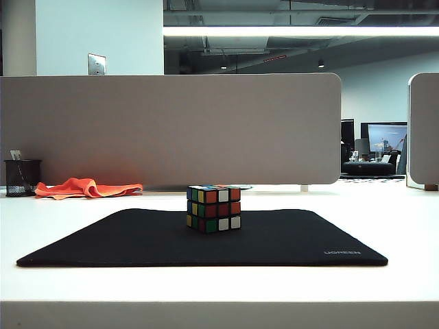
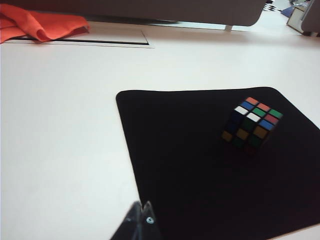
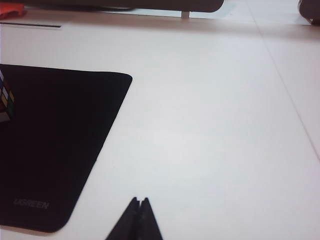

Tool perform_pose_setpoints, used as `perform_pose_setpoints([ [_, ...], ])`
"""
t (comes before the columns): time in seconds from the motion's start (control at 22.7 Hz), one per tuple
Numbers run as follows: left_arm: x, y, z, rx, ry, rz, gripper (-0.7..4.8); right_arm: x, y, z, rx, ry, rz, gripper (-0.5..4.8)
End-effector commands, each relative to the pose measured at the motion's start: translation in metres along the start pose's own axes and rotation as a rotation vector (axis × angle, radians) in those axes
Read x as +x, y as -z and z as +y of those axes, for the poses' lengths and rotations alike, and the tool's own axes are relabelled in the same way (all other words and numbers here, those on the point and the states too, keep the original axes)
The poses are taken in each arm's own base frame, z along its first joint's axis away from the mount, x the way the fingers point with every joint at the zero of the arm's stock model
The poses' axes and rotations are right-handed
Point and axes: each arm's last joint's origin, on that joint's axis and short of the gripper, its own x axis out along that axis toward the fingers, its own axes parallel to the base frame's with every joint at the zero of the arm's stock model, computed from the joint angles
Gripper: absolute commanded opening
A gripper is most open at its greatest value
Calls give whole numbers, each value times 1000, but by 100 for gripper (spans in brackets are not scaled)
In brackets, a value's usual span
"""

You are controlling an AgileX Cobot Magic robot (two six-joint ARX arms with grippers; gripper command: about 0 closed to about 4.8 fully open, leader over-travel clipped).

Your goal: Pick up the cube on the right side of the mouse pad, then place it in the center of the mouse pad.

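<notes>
Table: the wide white table [image 1: 68,226] carries everything in use; my arms do not appear in the exterior view.
Mouse pad: the large flat black rectangular cloth mouse pad [image 1: 137,240] lies flat on the table, with small grey "UGREEN" lettering [image 1: 341,252] at its near right corner.
Cloth: a crumpled orange cloth [image 1: 86,187] lies on the table behind the pad's far left corner, well apart from the work area.
Pen cup: a black mesh pen cup [image 1: 22,177] stands just beside the cloth, at the far left edge.
Cube: the small 3x3 puzzle cube with black edges and coloured stickers [image 1: 213,208] rests upright on the mouse pad, about midway between its left and right edges. Nothing touches it.
Left hand: my left hand [image 2: 141,215] has its fingers pressed together on nothing. It hangs short of the pad's near edge, apart from the cube [image 2: 252,123].
Right hand: my right hand [image 3: 139,207] has its fingers pressed together, also empty. It hangs over bare table just beside the pad's right edge [image 3: 107,135]; only a sliver of the cube [image 3: 6,100] shows at the frame border.
Done: I judge the pick and the placement complete, since the cube sits near the pad's centre and is released.
Left: as far as I can judge, nothing beyond keeping both hands clear of the cube.
</notes>
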Motion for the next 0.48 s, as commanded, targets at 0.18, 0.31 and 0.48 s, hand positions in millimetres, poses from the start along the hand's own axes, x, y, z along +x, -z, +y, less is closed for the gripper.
perform_pose_setpoints([
  [0.18,6,14,3,2,2,-3,-6,3,2,1,-1,0,-32,0],
  [0.31,10,28,5,-7,0,16,-6,5,5,1,-30,0,-25,0],
  [0.48,12,35,6,-9,2,25,-6,5,5,1,-28,-1,-34,0],
])
